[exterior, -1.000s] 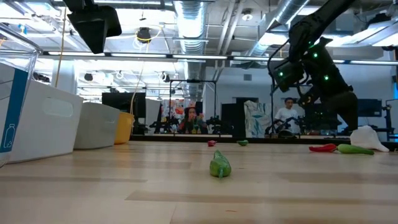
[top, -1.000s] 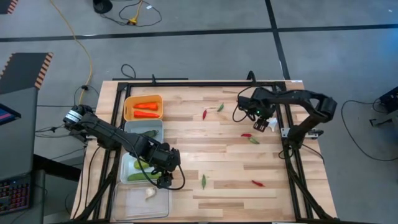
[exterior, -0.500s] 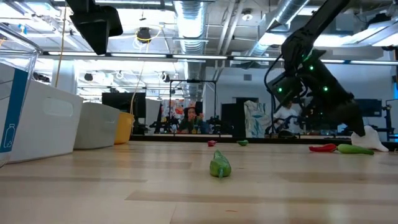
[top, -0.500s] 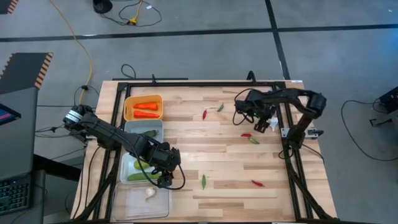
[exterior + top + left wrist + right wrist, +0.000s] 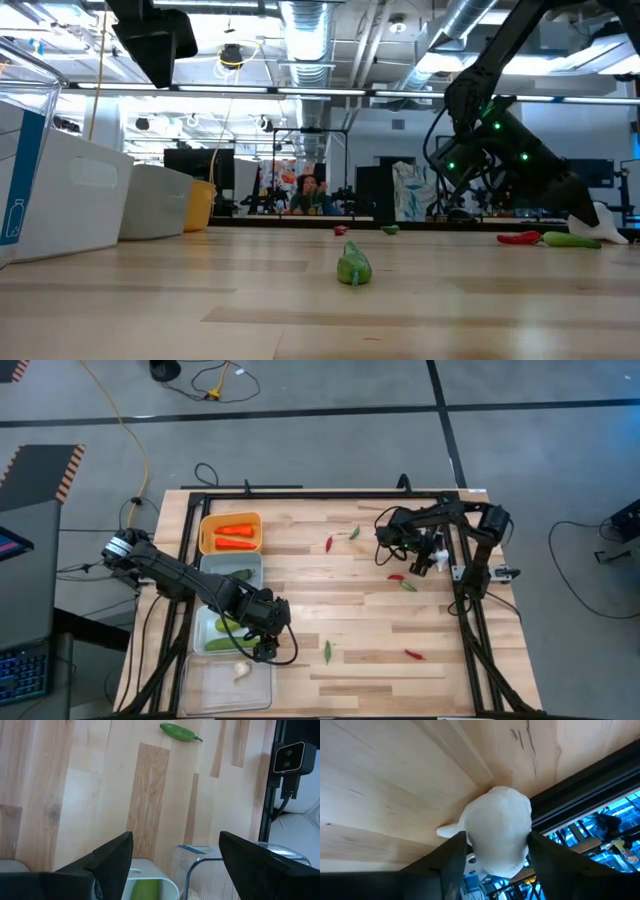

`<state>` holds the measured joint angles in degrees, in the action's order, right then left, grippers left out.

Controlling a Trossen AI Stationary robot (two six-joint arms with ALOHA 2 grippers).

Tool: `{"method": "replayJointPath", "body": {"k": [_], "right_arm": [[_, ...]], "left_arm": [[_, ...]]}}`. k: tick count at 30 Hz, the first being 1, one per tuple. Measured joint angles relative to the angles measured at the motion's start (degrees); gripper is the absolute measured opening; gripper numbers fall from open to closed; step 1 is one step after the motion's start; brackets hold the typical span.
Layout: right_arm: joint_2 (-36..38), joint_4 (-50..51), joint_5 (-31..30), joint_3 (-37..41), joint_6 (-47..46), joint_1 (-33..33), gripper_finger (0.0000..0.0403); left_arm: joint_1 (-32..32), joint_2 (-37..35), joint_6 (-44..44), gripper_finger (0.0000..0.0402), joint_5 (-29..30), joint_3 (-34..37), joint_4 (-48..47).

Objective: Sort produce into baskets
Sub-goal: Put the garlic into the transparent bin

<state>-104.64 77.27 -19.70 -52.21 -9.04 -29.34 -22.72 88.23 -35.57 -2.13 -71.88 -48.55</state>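
the right gripper [image 5: 495,852] was low at the far right edge of the table [image 5: 360,610], its jaws on both sides of a whitish garlic bulb [image 5: 497,830], very close to it. whether they already pressed it i cannot tell. in the high view the bulb was mostly in sight beside the gripper.

the left gripper [image 5: 262,643] hung with its jaws open over the white basket [image 5: 207,622], where green cucumbers [image 5: 225,644] lay partly covered by the arm. 2 carrots [image 5: 236,536] lay in the yellow-orange basket [image 5: 206,530]. the grey basket [image 5: 212,567] had a green piece at its rim, too small to name. a garlic bulb [image 5: 240,670] was in the clear basket [image 5: 205,695].

loose chili peppers stayed on the table: a red [image 5: 329,544] and a green one [image 5: 354,532] near the far side, another red [image 5: 396,577] and green [image 5: 408,586] pair near the right gripper, 1 green [image 5: 327,651] and 1 red [image 5: 414,655] nearer the front.
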Motion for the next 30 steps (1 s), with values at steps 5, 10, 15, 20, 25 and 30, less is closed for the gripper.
{"method": "replayJointPath", "body": {"k": [5,10,15,20,25,30], "right_arm": [[0.0,0.0,0.0,0.0,0.1,0.0,0.0174],[0.0,-0.1,0.0,0.0,1.0,0.0,0.0142],[1.9,-0.5,0.3,0.0,2.1,0.0,0.0153],[6.9,-0.5,1.4,0.0,2.2,0.1,0.0154],[14.1,-2.5,7.7,0.0,2.2,0.6,0.0151],[21.9,-9.2,14.9,0.0,1.9,3.5,0.0155]], "left_arm": [[0.0,0.0,-0.1,0.0281,1.4,0.0,0.2],[0.0,0.0,2.4,0.0281,1.8,0.0,0.5],[0.0,0.0,5.1,0.0281,3.6,0.0,3.9],[1.1,-0.1,9.4,0.0281,4.4,0.0,8.3],[3.1,-0.9,12.2,0.0281,4.3,0.0,8.8],[5.3,-2.1,13.9,0.0281,7.4,0.0,9.1]]}}
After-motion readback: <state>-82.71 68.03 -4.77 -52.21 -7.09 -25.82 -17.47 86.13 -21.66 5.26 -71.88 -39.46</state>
